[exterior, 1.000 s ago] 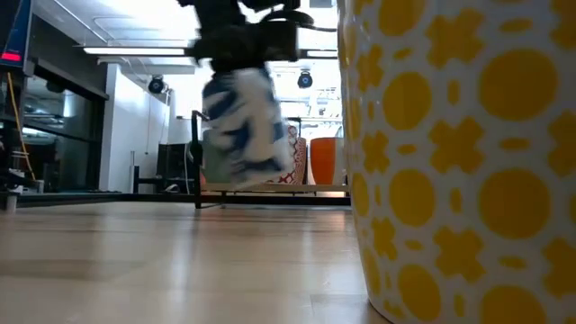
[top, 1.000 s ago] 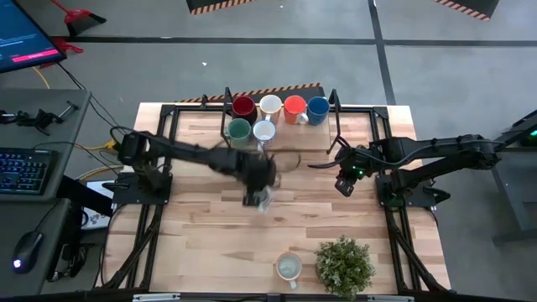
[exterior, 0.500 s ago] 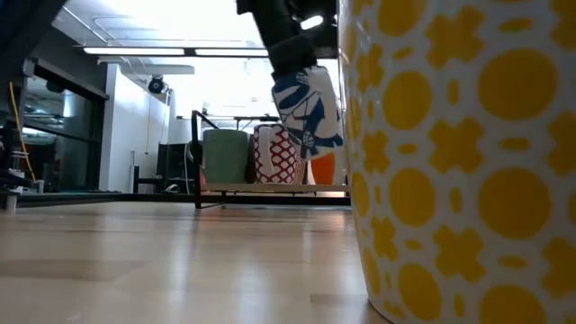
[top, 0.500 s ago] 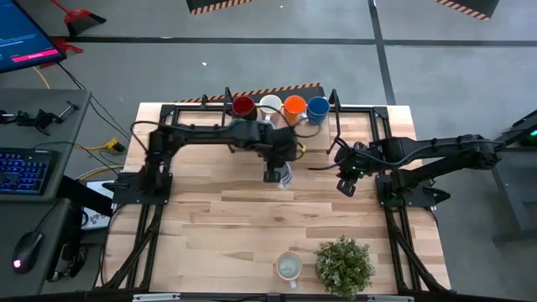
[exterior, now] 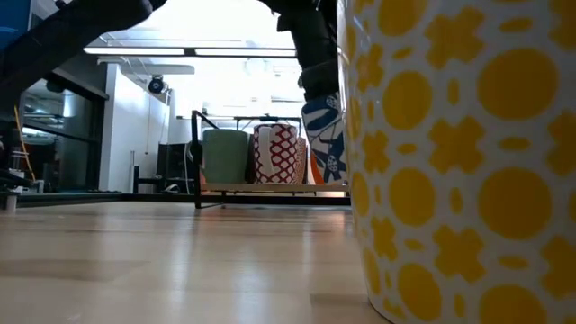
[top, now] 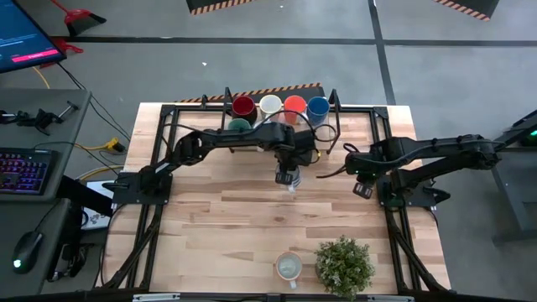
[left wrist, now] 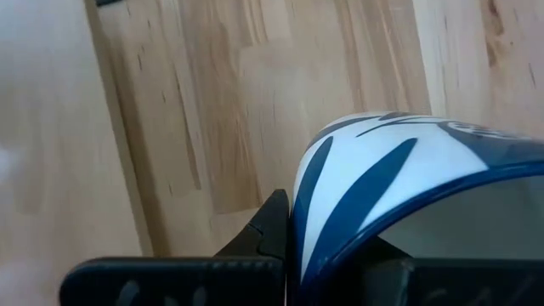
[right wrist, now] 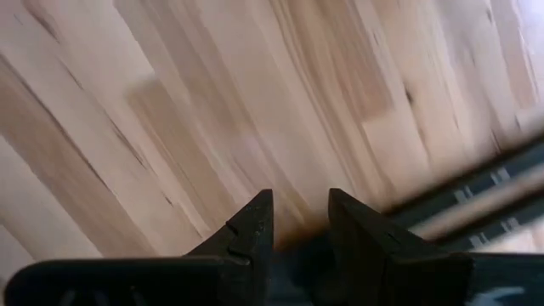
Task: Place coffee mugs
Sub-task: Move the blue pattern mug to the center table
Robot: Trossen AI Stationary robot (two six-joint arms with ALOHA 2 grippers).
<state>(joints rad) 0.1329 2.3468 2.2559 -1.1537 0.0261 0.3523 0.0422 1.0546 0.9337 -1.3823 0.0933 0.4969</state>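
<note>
The left gripper (top: 288, 177), jaws pinching the rim of a blue-and-white mug (top: 289, 179), carries it above the table (top: 201, 226), just near of the far row of mugs (top: 280, 106). It should set down level in a free slot before release. The right gripper (top: 362, 190) moves at right, jaws slightly apart, empty.

Two dark fingers (right wrist: 246, 234), slightly parted, above the wooden table (right wrist: 170, 110).

The pale butcher-block wooden table (top: 243, 218) shows matt, visibly grained planks. The white ceramic mug with blue leaf pattern (left wrist: 399, 183) looks smooth and glossy. The big yellow-and-white patterned ceramic mug (exterior: 459, 153) has a glazed sheen. The black frame (top: 168, 143) around the table looks like matt metal.
</note>
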